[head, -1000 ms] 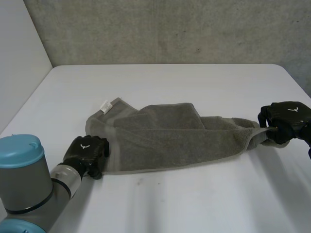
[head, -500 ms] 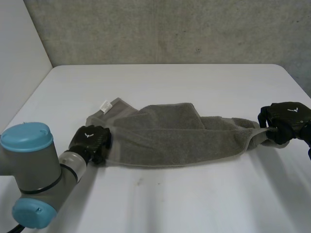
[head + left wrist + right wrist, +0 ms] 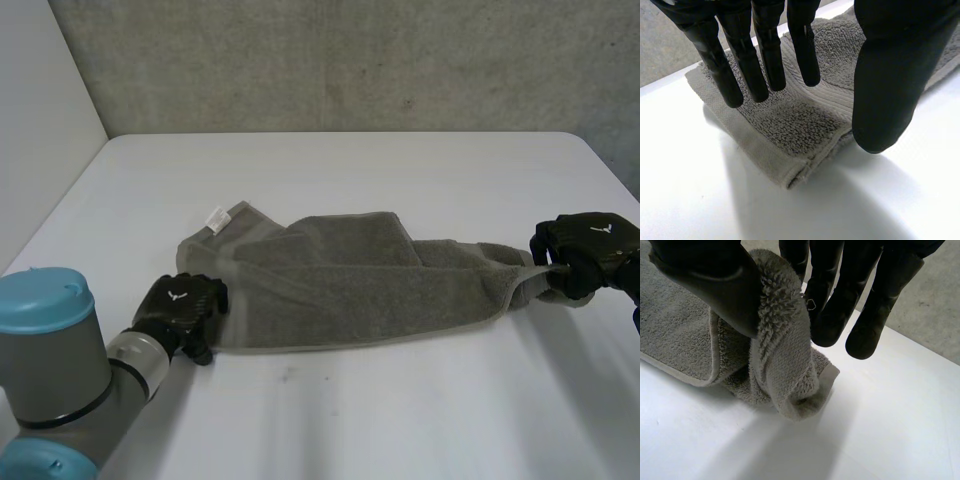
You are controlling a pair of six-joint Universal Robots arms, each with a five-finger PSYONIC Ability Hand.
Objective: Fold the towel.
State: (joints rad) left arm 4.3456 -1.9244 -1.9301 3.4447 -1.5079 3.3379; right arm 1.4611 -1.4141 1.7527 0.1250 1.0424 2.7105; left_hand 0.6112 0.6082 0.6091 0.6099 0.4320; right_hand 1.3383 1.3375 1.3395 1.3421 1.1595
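The grey towel (image 3: 360, 285) lies rumpled and drawn out across the white table (image 3: 400, 420), with a white label (image 3: 216, 217) at its far left corner. At its near left corner the left hand (image 3: 180, 310) has its fingers (image 3: 765, 55) straight and spread over the cloth, thumb apart. At the bunched right end the right hand (image 3: 590, 250) pinches the cloth between thumb and fingers (image 3: 835, 300).

The towel (image 3: 350, 290) is a muted grey-green, with looped terry pile and a flatter, paler woven band along its edge. A small white label (image 3: 216, 217) marks one corner. My left hand (image 3: 180, 308) and my right hand (image 3: 590, 240) are matt black, each with a small white emblem on its back (a winged shape). The table (image 3: 400, 420) is plain white. My left arm (image 3: 55, 375) is grey with a light-blue cap (image 3: 45, 305). The wall (image 3: 350, 60) is mottled grey concrete.
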